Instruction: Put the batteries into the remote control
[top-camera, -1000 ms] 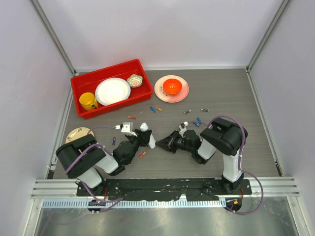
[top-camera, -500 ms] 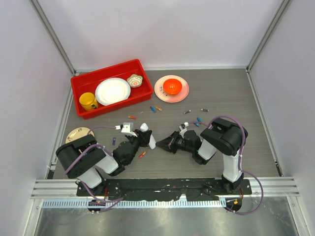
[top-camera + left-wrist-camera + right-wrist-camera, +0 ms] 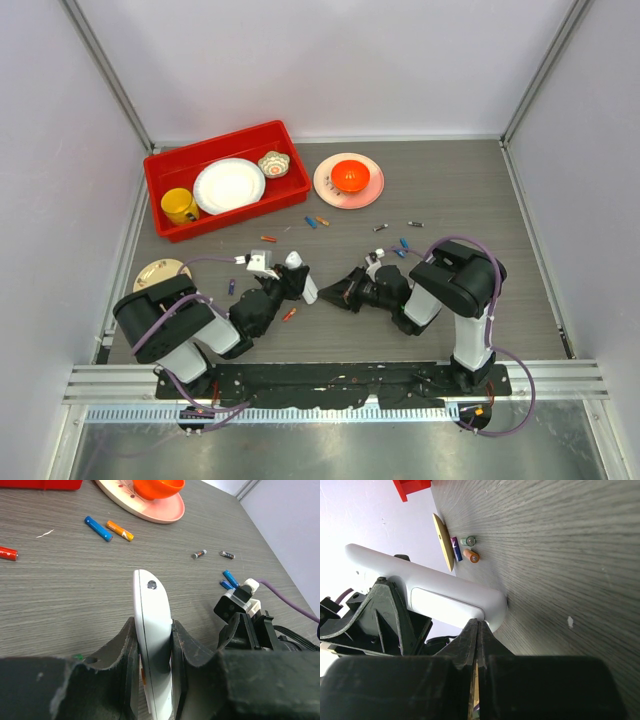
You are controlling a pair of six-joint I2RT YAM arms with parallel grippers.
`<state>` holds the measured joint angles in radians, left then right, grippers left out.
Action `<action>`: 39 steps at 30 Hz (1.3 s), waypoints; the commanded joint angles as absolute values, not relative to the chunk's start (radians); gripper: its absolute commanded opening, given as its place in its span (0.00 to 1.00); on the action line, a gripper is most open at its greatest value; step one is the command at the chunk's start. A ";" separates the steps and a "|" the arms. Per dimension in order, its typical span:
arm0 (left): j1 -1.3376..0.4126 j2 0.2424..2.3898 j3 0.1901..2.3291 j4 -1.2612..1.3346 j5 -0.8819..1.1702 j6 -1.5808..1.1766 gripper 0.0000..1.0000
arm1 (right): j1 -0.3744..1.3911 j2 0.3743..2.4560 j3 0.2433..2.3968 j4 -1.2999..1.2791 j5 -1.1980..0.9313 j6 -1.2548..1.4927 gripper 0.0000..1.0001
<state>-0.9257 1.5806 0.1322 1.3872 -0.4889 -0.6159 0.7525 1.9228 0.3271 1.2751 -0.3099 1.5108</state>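
Grey wood-grain table [image 3: 470, 190] and plain pale walls fill the overhead view. At upper left we see a red bin [image 3: 245, 215] holding a yellow mug [image 3: 180, 206], a white plate [image 3: 229, 185] and a small patterned bowl [image 3: 273, 163]. Just right of it sits a pink plate [image 3: 325, 188] with an orange bowl [image 3: 351, 175] on it, and a tan disc [image 3: 160, 271] lies at the left edge. The batteries [image 3: 97, 528] lie loose across the middle of the table, apart from the remote: a blue and an orange one near the pink plate, two dark ones and a blue pair further right. In the left wrist view a red one is cut off by the left edge of the frame. The remote control [image 3: 150, 600] stands on edge at centre frame, a slim white bar with a rounded tip and a small dark dot near it. It is clamped between the fingers of the left gripper [image 3: 153, 627], its lower half showing between them. From the right wrist we make out a rounded rectangular panel [image 3: 445, 602] outlined on its broad face. The right gripper [image 3: 478, 630] is clenched on nothing, its tips at the remote's rounded end; whether they touch it we cannot tell.
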 commanded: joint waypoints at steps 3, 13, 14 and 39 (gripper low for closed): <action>-0.950 1.568 0.115 1.536 -0.483 -0.554 0.00 | 0.736 1.867 0.328 1.664 -0.304 1.503 0.06; -0.948 1.560 0.112 1.537 -0.495 -0.560 0.00 | 0.716 1.850 0.296 1.664 -0.316 1.496 0.06; -0.948 1.557 0.112 1.537 -0.497 -0.561 0.00 | 0.715 1.851 0.295 1.664 -0.316 1.496 0.06; -0.948 1.520 0.100 1.514 -0.508 -0.607 0.00 | 0.655 1.850 0.226 1.664 -0.322 1.463 0.06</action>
